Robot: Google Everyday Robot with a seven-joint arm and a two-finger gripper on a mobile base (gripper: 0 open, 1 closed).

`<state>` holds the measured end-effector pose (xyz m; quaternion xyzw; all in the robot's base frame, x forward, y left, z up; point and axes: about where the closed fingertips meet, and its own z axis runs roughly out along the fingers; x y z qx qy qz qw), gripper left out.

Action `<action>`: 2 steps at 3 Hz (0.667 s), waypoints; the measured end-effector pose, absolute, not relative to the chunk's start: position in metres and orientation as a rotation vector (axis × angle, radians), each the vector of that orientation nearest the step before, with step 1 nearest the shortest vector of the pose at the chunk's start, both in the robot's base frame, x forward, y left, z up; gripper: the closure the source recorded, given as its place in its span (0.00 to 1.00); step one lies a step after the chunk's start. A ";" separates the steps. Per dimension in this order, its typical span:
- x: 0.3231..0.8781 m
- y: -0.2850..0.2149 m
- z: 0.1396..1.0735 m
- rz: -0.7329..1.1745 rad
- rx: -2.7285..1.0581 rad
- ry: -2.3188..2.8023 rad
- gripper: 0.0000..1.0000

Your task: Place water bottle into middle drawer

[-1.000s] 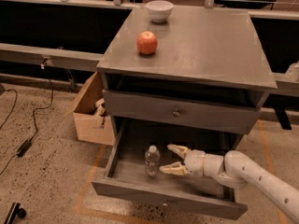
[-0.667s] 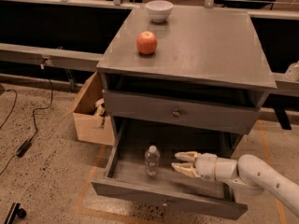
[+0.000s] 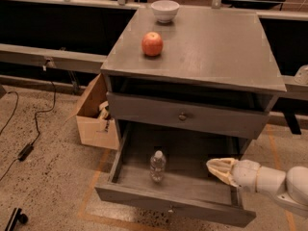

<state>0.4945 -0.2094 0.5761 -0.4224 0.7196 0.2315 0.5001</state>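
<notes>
camera view: the water bottle (image 3: 157,166) is standing in the open middle drawer (image 3: 173,207). the gripper (image 3: 211,166) is hovering near it, apart; its grip i cannot tell.

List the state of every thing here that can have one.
Middle drawer: pulled open.
Water bottle: upright, capped, standing free in that drawer.
Upper drawer: shut.
Claw: over the middle drawer's right side, clear of the bottle.
Apple: resting on the cabinet top.
Bowl: upright near the top's back edge.
Cardboard box: open, on the floor beside the cabinet.
</notes>
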 end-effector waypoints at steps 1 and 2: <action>0.498 -0.219 0.625 0.547 -0.933 1.583 1.00; 0.499 -0.215 0.632 0.547 -0.932 1.562 0.82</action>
